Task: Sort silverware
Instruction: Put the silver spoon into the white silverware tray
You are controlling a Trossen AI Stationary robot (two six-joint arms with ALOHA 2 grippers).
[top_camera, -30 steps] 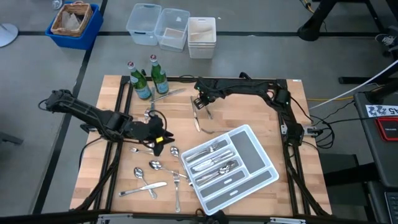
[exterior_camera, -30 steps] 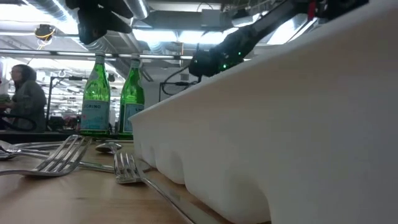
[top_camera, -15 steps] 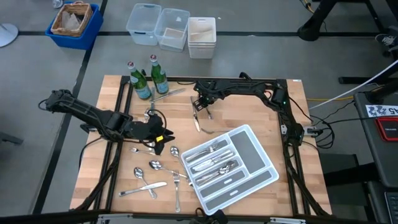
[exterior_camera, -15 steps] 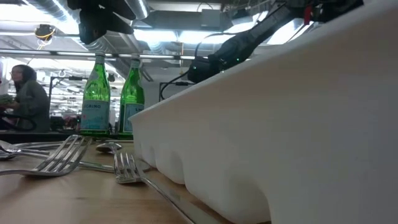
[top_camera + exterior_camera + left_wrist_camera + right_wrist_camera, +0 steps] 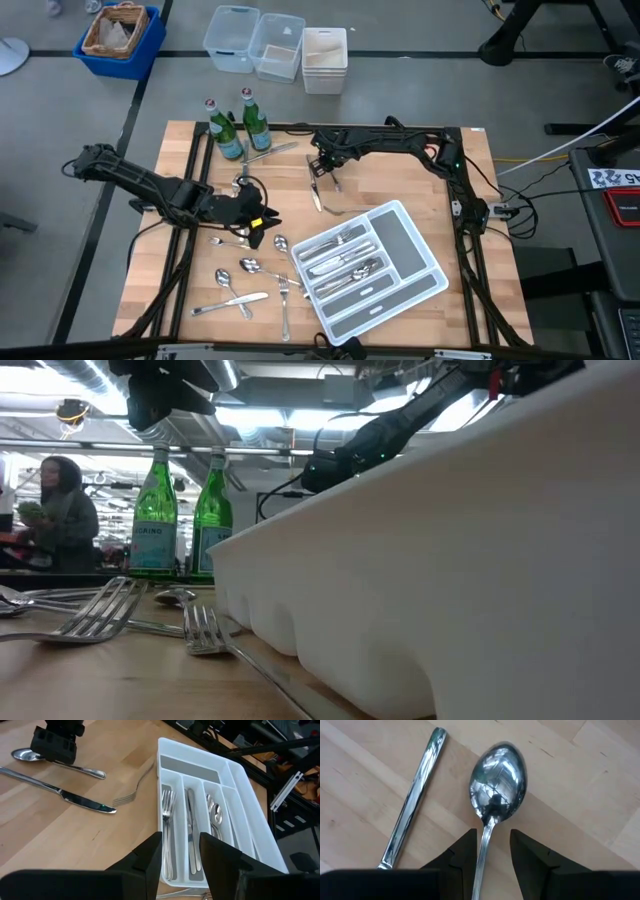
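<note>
**A:** Right gripper (image 5: 492,840) — doing what?

**B:** Hanging low over a spoon (image 5: 498,782) at the far side of the table (image 5: 400,170), not far from the green bottles (image 5: 228,135). Fingers apart, one on each side of the thin handle, with a little gap both ways. Not pinching. Holding nothing yet.

**A:** Why stand like that?

**B:** Probably to squeeze the handle and lift. Easier to grab a thin handle than a round, slippery bowl. Looks lined up well, so likely just needs to close.

**A:** And the left gripper (image 5: 181,845)?

**B:** Hovers above the wood on the left side, close to some loose pieces (image 5: 232,290). Fingers apart too, and empty. Points toward the white tray (image 5: 200,757).

**A:** Where is the silverware?

**B:** Split in two lots. Some already in the tray — forks (image 5: 167,820) in one slot, knives in the next, spoons (image 5: 216,815) in the one after. Same kind with same kind, so easy to find later. The rest lying flat on the table, mostly on the near left beside the tray, plus a few up by the bottles. Plenty left to sort.
</note>
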